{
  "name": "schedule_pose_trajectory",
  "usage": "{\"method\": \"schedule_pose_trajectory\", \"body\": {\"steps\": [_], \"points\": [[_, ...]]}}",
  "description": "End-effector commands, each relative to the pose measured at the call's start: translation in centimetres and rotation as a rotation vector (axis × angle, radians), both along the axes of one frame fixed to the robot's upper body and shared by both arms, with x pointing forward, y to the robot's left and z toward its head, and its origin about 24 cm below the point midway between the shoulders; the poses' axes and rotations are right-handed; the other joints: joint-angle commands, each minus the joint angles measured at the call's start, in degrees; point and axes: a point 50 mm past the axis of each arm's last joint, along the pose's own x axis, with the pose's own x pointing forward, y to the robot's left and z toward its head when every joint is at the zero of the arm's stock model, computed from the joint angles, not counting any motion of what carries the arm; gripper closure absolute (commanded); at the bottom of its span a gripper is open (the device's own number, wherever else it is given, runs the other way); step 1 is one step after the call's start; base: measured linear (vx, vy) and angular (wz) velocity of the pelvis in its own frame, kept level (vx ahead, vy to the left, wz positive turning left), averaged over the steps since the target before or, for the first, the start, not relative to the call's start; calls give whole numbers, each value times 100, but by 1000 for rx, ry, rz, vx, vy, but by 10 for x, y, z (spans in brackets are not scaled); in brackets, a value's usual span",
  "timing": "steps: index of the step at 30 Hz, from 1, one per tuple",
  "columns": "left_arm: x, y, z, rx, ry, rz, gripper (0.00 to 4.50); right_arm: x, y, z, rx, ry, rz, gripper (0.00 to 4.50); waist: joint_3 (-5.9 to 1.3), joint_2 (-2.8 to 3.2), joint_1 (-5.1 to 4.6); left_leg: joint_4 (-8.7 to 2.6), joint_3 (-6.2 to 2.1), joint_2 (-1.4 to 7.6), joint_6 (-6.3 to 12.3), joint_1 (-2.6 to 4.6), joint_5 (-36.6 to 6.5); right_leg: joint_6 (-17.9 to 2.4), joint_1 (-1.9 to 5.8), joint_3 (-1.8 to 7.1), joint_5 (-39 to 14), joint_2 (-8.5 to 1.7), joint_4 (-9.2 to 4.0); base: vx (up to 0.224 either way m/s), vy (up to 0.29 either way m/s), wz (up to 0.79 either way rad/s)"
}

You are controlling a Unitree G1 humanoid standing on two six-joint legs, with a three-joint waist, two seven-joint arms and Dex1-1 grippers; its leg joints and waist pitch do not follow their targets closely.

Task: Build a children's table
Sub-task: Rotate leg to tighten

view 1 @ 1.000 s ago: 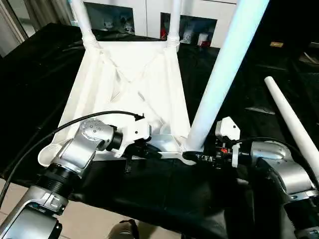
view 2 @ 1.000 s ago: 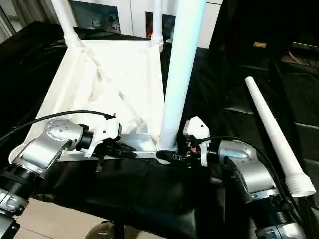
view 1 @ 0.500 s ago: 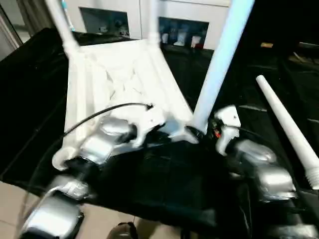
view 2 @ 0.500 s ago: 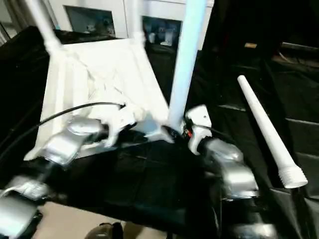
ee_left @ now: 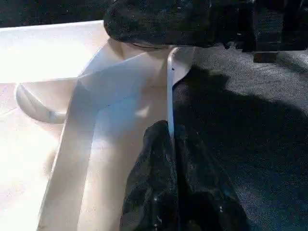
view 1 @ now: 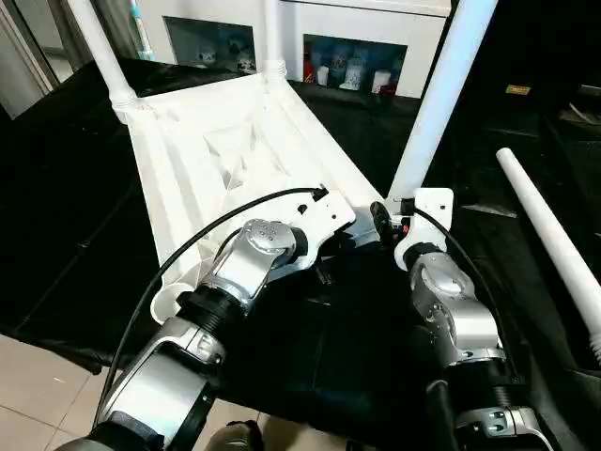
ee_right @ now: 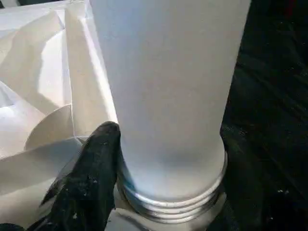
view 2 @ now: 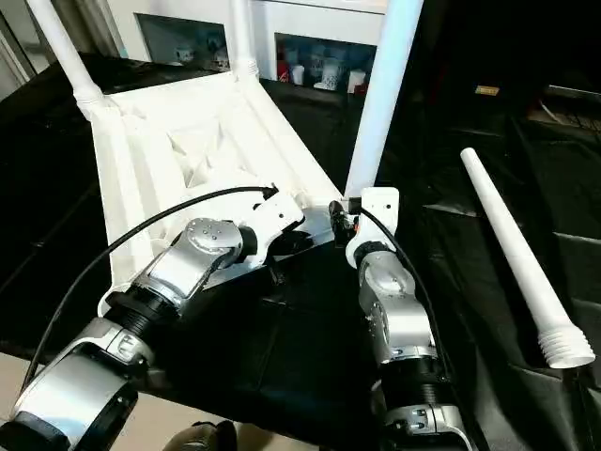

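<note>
At the near right corner of the upturned table top (view 1: 211, 155), the third leg (view 1: 434, 103) now stands upright in its socket, thread rings showing at its base in the right wrist view. Compared with a second ago, the table top has swung round on the black tabletop (view 1: 66, 216): its near edge runs diagonally now, and the arms reach further in over it. Little of that shift is the head camera moving.

Left pincer (ee_left: 171, 144) is clamped shut on the thin rim of the table top, steadying it. Right pincer (ee_right: 103, 159) has one black finger pressed against the leg base; the pincer is partly open.

Two far legs (view 1: 99, 47) and (view 1: 272, 33) are already seated. The fourth leg (view 2: 512, 249) lies loose on the cloth, well apart to the right.

Likely meaning: the third leg is being screwed home, with threads still exposed, so not fully tight. One leg remains, and the near left socket (view 1: 167, 299) is empty.
</note>
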Motion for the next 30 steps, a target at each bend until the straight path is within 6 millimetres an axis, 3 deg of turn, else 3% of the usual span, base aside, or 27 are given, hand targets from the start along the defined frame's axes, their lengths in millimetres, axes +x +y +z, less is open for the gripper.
{"method": "schedule_pose_trajectory", "body": {"steps": [1, 4, 8, 12, 13, 14, 16, 17, 18, 19, 21, 23, 24, 27, 28, 30], "points": [[-7, -5, -8, 11, 20, -51, 450, -8, 1, -18, 14, 80, 9, 113, -335, -69, -30, -459, -177, 298, 98, 136, -1631, -941, 121, 221, -1651, -385, -546, 0, 0, 0], [-7, -5, -9, 10, 21, -63, 450, -8, -5, -8, -7, 29, -11, 91, -336, -76, -21, -459, -168, 303, 124, 132, -1491, -965, 128, 223, -1393, -372, -532, 0, 0, 0], [-10, -8, -7, -15, 16, -107, 450, -15, -15, 13, -18, -85, -14, 91, -360, -79, 2, -442, -155, 307, 217, 120, -1270, -1038, 148, 219, -949, -362, -491, 0, 0, 0], [-11, -12, -2, -60, -5, -110, 450, -23, -23, 21, -31, -116, -23, 91, -378, -79, 29, -418, -152, 302, 330, 99, -1045, -1082, 175, 211, -539, -359, -451, 0, 0, 0], [-10, -14, 2, -106, -3, -99, 423, -27, -26, 24, -30, -130, -28, 85, -390, -76, 36, -410, -148, 300, 340, 106, -1025, -1104, 182, 209, -504, -361, -446, 0, 0, 0], [-10, -15, 7, -141, -6, -95, 423, -31, -29, 26, -33, -137, -31, 85, -375, -79, 67, -408, -138, 306, 368, 114, -1006, -1122, 173, 214, -481, -356, -453, 0, 0, 0], [-9, -16, 14, -190, -7, -92, 403, -37, -33, 29, -30, -152, -40, 85, -422, -74, 102, -389, -145, 314, 425, 101, -822, -1204, 200, 206, -176, -368, -404, 0, 0, 0], [-9, -16, 14, -190, -7, -92, 403, -37, -33, 29, -30, -152, -40, 82, -441, -80, 106, -371, -143, 312, 464, 99, -699, -1229, 205, 202, 39, -358, -376, 0, 0, 0], [-8, -14, 28, -254, -33, -89, 386, -47, -38, 33, -36, -160, -49, 82, -471, -90, 109, -327, -146, 300, 636, 54, -258, -1314, 231, 181, 787, -335, -284, 0, 0, 0], [-6, -11, 38, -303, -62, -71, 386, -52, -41, 33, -40, -154, -50, 82, -497, -84, 139, -295, -143, 308, 698, 66, -131, -1341, 228, 184, 1051, -346, -250, 0, 0, 0], [-3, -7, 48, -354, -97, -42, 364, -56, -42, 32, -42, -141, -43, 82, -507, -99, 120, -241, -137, 283, 942, 6, 179, -1466, 232, 154, 1716, -325, -180, 0, 0, 0], [-2, -4, 54, -394, -109, -26, 350, -58, -42, 30, -47, -133, -33, 82, -487, -101, 110, -236, -127, 279, 970, 5, 33, -1490, 216, 153, 1552, -334, -204, 0, 0, 0], [0, 6, 68, -497, -126, 5, 343, -62, -43, 24, -66, -115, -9, 82, -462, -88, 96, -254, -123, 280, 904, 9, -257, -1498, 218, 152, 1005, -350, -259, 0, 0, 0], [0, 32, 83, -574, -152, 41, 343, -64, -45, 18, -78, -92, -10, 82, -448, -47, 80, -286, -134, 302, 735, 19, -550, -1524, 212, 152, 394, -356, -298, 0, 0, 0], [0, 51, 89, -560, -179, 80, 343, -65, -45, 17, -81, -85, -12, 82, -437, -42, 51, -301, -138, 303, 661, 20, -661, -1506, 207, 150, 196, -344, -309, 0, 0, 0], [0, 61, 91, -537, -195, 105, 343, -66, -45, 17, -83, -79, -8, 82, -420, -13, -21, -325, -142, 298, 523, 45, -833, -1404, 189, 154, -173, -325, -348, 0, 0, 0]]}}
